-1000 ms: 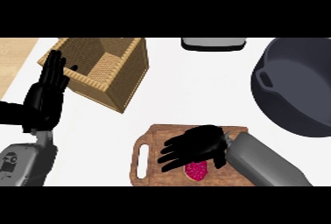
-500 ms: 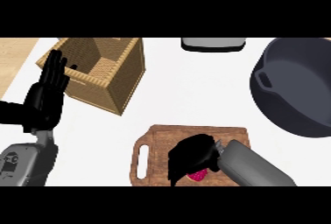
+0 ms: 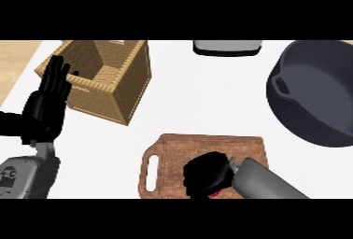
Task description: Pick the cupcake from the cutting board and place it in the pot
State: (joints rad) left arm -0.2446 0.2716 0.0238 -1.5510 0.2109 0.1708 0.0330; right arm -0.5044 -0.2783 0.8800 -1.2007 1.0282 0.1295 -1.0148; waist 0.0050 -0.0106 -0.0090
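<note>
Black fingers of the right hand (image 3: 207,175) curl round the pink cupcake (image 3: 215,192) on the cutting board (image 3: 207,145), lower centre. At left the left hand (image 3: 47,106) rests open, fingers straight. Dark pot (image 3: 317,93) sits upper right.

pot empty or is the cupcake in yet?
Empty: the pot shows only bare dark interior. Pink cupcake peeks under the right hand on the cutting board.
</note>
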